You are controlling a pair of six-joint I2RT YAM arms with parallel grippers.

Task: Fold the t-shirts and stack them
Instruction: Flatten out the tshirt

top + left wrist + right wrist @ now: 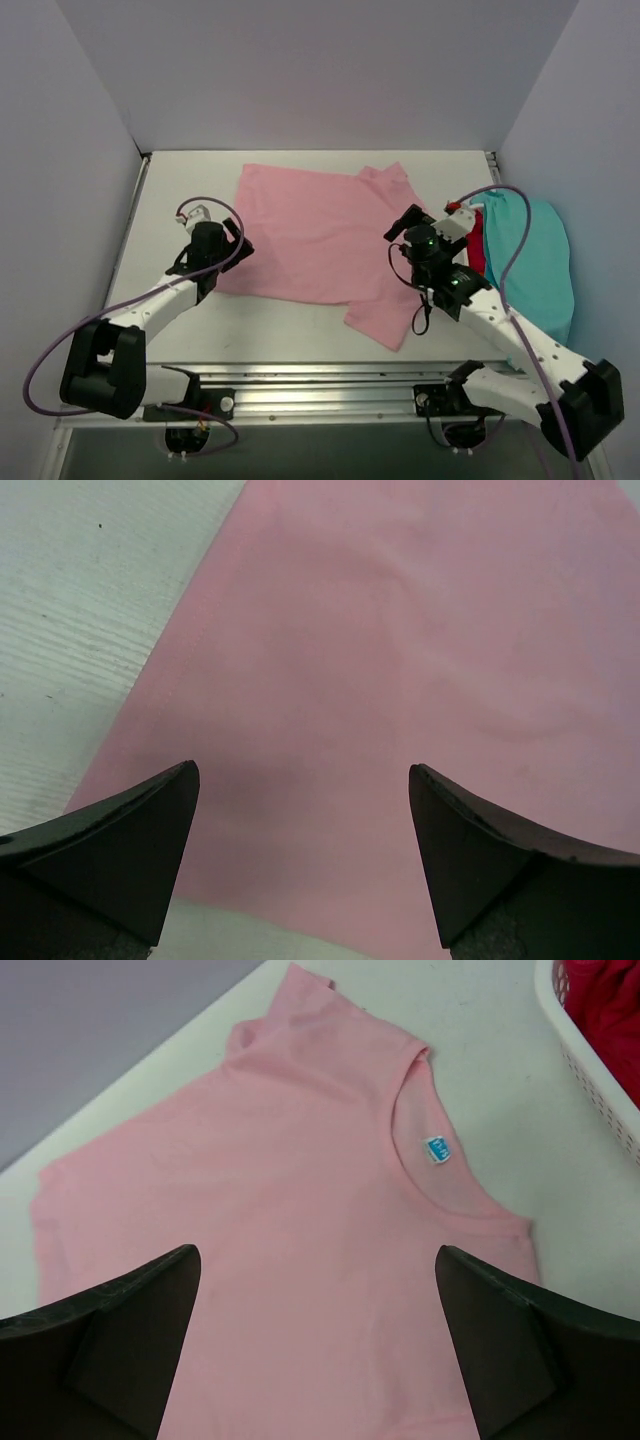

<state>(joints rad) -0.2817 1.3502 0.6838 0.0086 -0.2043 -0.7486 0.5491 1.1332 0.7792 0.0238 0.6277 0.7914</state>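
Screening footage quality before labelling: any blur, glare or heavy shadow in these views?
Top external: evenly lit, sharp, no glare. Left wrist: left claw casts a faint shadow on the light pink cotton t-shirt. Right wrist: shirt sharp, right claw dark and detail-poor.

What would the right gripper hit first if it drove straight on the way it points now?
Most likely the pink t-shirt, somewhere on its flat body: the open right gripper aims down at it, with nothing in between. Depth is hard to judge.
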